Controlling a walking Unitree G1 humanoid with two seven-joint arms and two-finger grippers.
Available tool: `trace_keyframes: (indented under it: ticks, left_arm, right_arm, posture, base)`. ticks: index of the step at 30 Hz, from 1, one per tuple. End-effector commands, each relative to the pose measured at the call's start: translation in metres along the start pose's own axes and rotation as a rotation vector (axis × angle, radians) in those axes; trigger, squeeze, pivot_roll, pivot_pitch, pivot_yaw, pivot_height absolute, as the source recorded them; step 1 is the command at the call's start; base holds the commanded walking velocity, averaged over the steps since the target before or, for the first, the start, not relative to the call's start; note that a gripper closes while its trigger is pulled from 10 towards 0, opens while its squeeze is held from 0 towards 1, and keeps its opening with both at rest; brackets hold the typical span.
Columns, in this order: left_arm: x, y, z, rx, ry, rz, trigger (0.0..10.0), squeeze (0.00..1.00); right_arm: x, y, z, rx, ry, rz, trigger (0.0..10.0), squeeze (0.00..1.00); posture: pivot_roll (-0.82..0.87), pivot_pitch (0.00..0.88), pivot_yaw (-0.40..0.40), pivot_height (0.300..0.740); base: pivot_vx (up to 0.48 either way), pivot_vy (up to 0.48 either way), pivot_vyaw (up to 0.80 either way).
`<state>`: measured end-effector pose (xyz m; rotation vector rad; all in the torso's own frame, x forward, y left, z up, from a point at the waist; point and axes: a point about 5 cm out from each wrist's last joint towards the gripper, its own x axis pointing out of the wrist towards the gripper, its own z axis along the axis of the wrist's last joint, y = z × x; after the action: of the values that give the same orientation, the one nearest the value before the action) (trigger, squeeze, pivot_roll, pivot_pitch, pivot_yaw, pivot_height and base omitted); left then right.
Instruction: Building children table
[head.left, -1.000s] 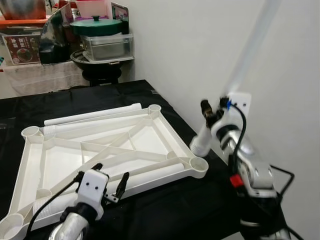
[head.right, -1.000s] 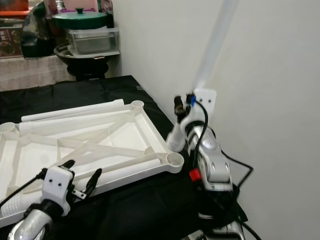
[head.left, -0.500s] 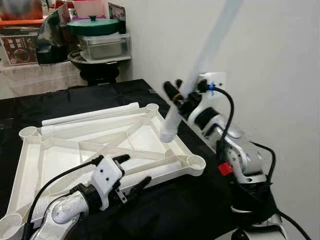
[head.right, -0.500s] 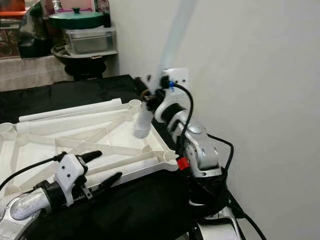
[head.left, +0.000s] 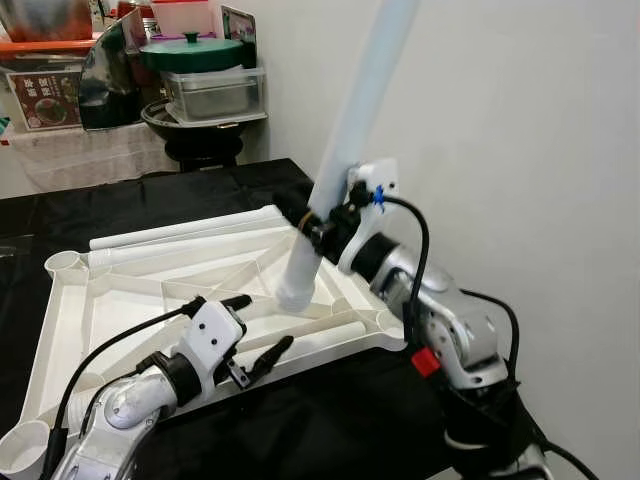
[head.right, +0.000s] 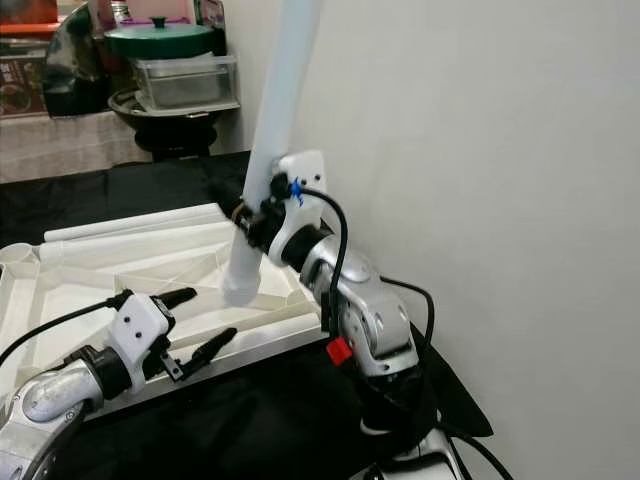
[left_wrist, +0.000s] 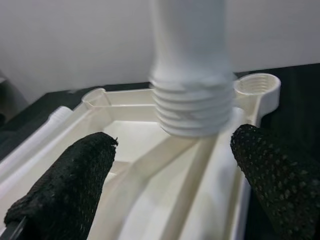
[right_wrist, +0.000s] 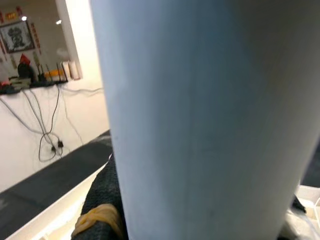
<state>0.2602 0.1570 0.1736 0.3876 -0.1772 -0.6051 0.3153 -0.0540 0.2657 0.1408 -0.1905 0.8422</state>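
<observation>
Reaching in from the right of the frame, the right gripper (head.left: 318, 228) was closed around a long white table leg (head.left: 345, 140), which was held tilted, its threaded end (left_wrist: 192, 111) low over the white table top (head.left: 120, 310) in the middle of the frame. The left gripper (head.left: 258, 325) was stretched out at the lower left, fingers (left_wrist: 65, 185) spread apart and holding nothing. More white legs (head.left: 180, 230) were laid along the table top's far edge.
</observation>
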Motion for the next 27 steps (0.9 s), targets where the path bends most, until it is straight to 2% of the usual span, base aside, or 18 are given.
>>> trace_keyframes:
  ticks: [1,5,9,17,24,27]
  left_arm:
    - [0.001,0.000,-0.005,-0.003,0.024,0.010,10.0,0.00]
    - [0.004,0.003,-0.005,-0.001,0.020,0.047,10.0,0.00]
    - [0.009,0.001,-0.006,-0.040,0.009,0.041,10.0,0.00]
    - [0.018,-0.017,-0.007,-0.116,-0.009,-0.026,10.0,0.00]
    - [0.017,-0.028,-0.008,-0.137,-0.011,-0.071,10.0,0.00]
    - [0.016,-0.027,-0.010,-0.134,-0.007,-0.061,10.0,0.00]
  right_arm:
    - [0.000,0.008,0.001,-0.005,-0.001,0.044,10.0,0.00]
    - [0.000,0.012,-0.002,0.000,0.011,0.061,10.0,0.00]
    - [0.002,0.021,-0.002,0.028,0.000,0.095,10.0,0.00]
    - [0.005,0.028,0.001,0.030,-0.014,0.123,10.0,0.00]
    - [0.008,0.030,0.001,0.021,-0.011,0.136,10.0,0.00]
    - [0.008,0.031,0.002,0.022,-0.013,0.143,10.0,0.00]
  posture:
    - [0.07,0.000,-0.038,0.740]
    - [0.07,0.000,-0.040,0.740]
    - [0.07,0.000,-0.035,0.740]
    - [0.06,0.000,-0.032,0.740]
    - [0.06,0.000,-0.037,0.740]
    - [0.06,0.000,-0.040,0.740]
  base:
    - [0.000,0.000,0.00]
    - [0.000,0.000,0.00]
    - [0.000,0.000,0.00]
    - [0.000,0.000,0.00]
    - [0.000,0.000,0.00]
    - [0.000,0.000,0.00]
